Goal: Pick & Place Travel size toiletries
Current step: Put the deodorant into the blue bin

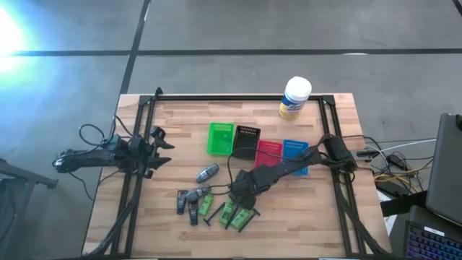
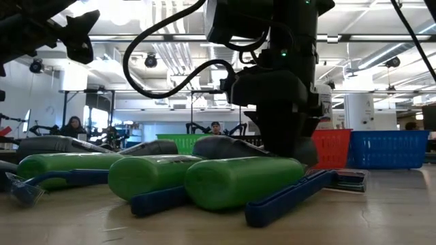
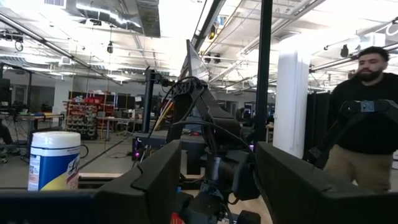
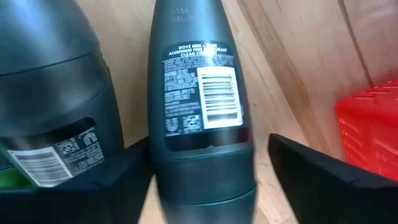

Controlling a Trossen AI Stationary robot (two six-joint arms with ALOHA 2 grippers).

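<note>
High view: the right gripper (image 1: pixel 243 189) reaches in from the table's (image 1: pixel 317 224) right side to the toiletries scattered near the front edge, green packets (image 1: pixel 229 211) and small dark tubes (image 1: pixel 185 198); a grey tube (image 1: pixel 208 172) lies apart, with bare wood around it. The left gripper (image 1: pixel 160 148) waits at the left edge, fingers spread.

Low view: green packets (image 2: pixel 238 181) and blue sticks (image 2: pixel 289 197) lie flat, crowded close together under the arm.

Right wrist view: a dark grey deodorant tube (image 4: pixel 202 112) with a barcode label lies between the spread fingers (image 4: pixel 323 171), a second tube (image 4: pixel 53 93) just beside it, the red bin (image 4: pixel 370 124) near.

Left wrist view: the white tub (image 3: pixel 55 160), the other arm, and a person (image 3: pixel 367 118) beyond.
</note>
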